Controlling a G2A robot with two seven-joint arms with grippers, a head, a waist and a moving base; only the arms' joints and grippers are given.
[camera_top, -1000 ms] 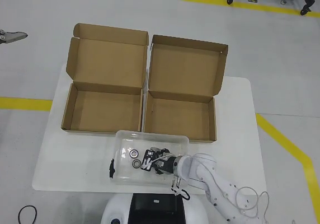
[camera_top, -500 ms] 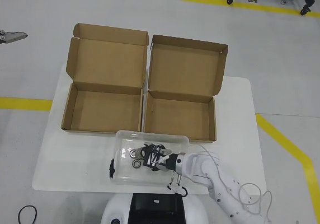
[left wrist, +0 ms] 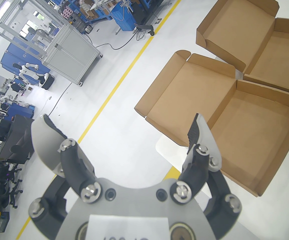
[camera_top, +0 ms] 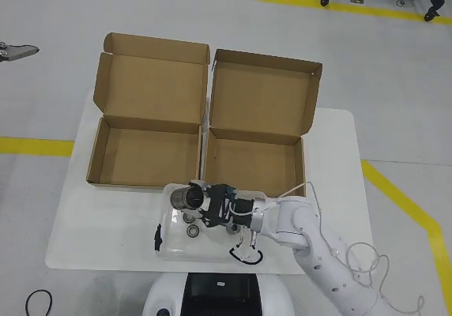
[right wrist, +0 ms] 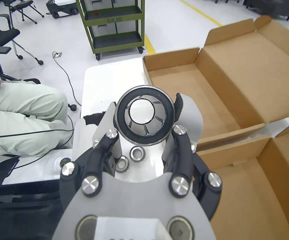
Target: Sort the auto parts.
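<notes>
Clamping my right gripper on a large bearing ring, I hold it over the upper edge of the clear bin, lower middle of the top view. Smaller bearings, perhaps two, lie in the bin. My left gripper hangs off the table at upper left, fingers apart.

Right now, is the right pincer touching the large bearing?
Touching. In the right wrist view, the right pincer has its fingers pressed against both sides of the large bearing, with no gap.
</notes>
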